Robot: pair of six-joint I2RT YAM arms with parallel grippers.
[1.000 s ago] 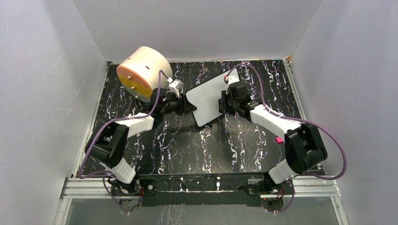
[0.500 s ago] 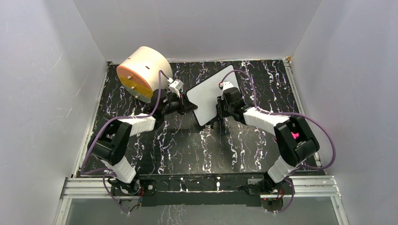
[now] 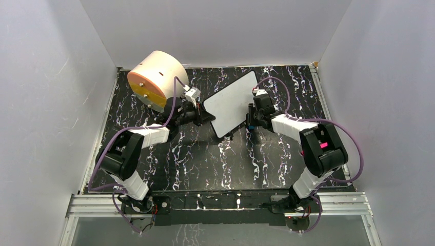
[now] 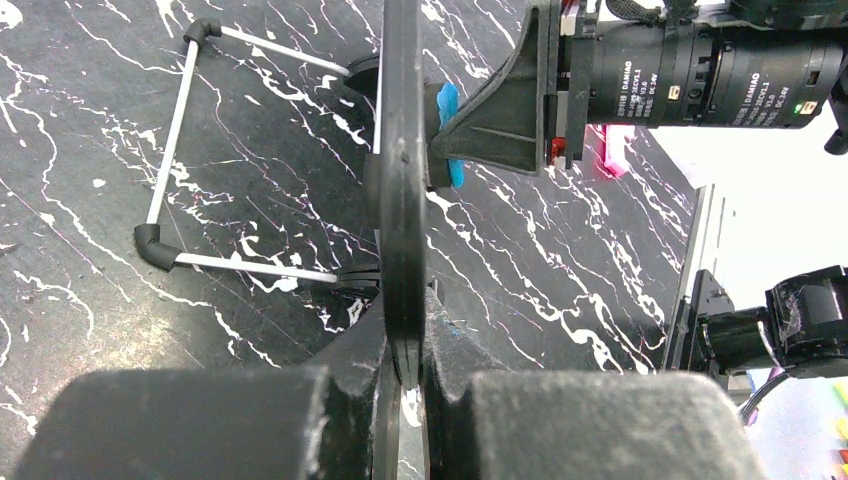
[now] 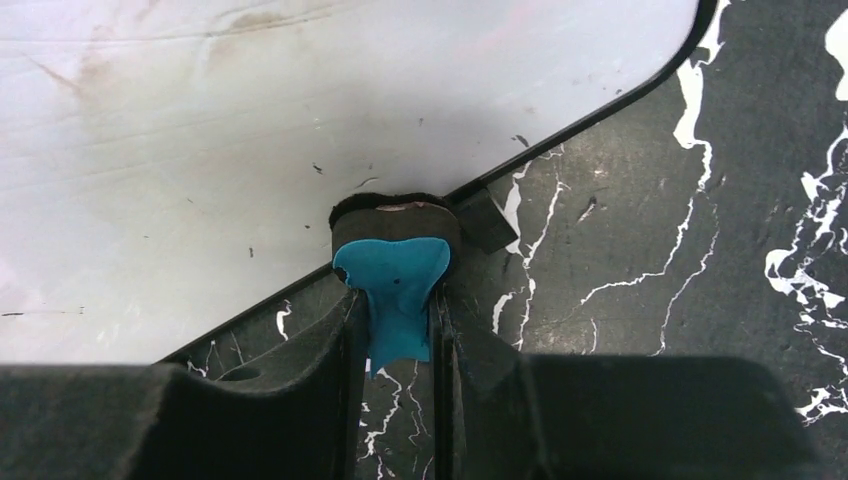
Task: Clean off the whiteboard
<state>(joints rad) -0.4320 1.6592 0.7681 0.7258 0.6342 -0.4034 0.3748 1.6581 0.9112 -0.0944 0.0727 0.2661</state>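
Your left tool (image 4: 404, 372) is clamped on the rim of the whiteboard (image 3: 231, 102), steadying it tilted over the counter (image 3: 205, 164) so your right tool (image 5: 397, 330), pinching a blue felt eraser (image 5: 392, 262), can press against its lower edge.

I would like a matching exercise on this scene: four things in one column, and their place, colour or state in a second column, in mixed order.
Column one
1. whiteboard
2. eraser
3. cylinder
4. table

Column two
A. black with white veins
B. far left, orange face
C. blue, held in the right gripper
D. white, edge clamped by the left gripper

Pairs: 1-D, 2-C, 3-B, 4-A
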